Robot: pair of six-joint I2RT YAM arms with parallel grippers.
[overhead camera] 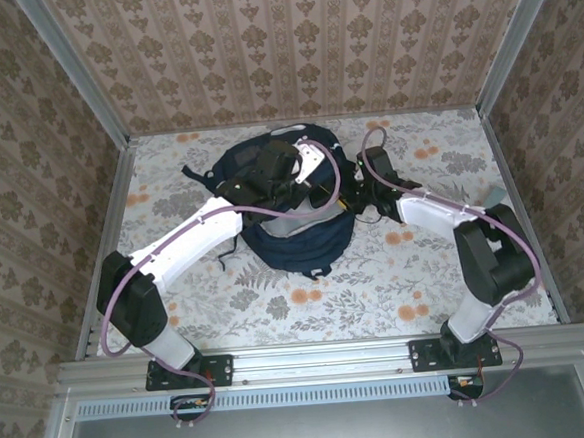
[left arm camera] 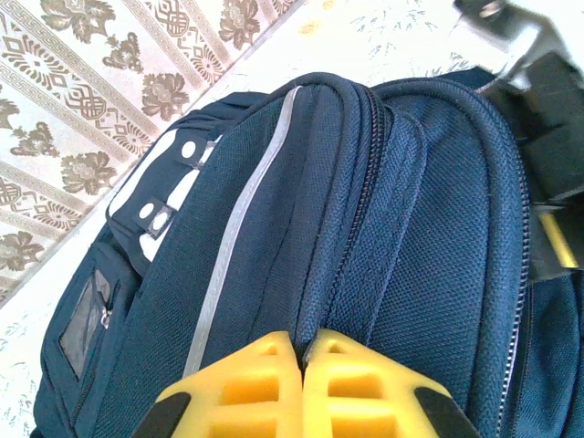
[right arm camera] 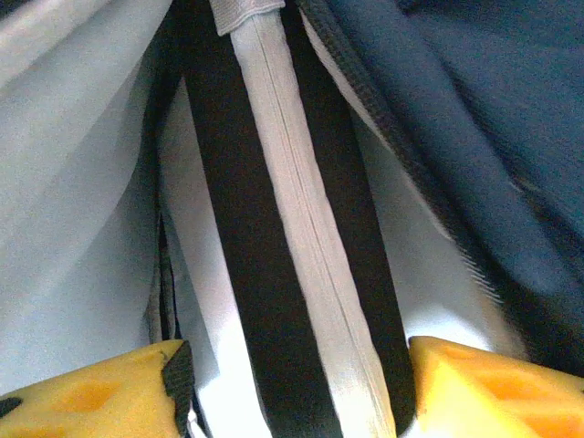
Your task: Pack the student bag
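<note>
Closest in, the left pincer (left arm camera: 303, 342) is being kept narrow, its yellow tips pressed together right against the student bag (left arm camera: 401, 228). Whether a pinch of navy fabric is being caught between them cannot be told. Directly ahead of those tips a closed zip (left arm camera: 351, 228) is being followed up over the bulging top of the bag. The white reflective stripe (left arm camera: 242, 210) is running alongside it to the pincer's left. The right pincer (right arm camera: 297, 351) is being held wide. A long strip of grey between two black bands (right arm camera: 292, 228) is lying between its tips and reaching away in front. The strip is just beside the right-hand tip and apart from the other, so nothing is being gripped. To the left of that pincer pale lining (right arm camera: 73, 182) is being seen, and to its right navy cloth, which suggests it is being worked inside or at the mouth of an opening. What the strip belongs to cannot be told. Farther out, from above, the bag is being reached by both arms near the middle of the floral counter (overhead camera: 376, 273), towards its far side, and a loose pale teal item is being seen to the right of it. Packing is therefore being judged as unfinished. Withdrawing the right pincer, packing the teal item and closing that opening are being judged as what is left.
</note>
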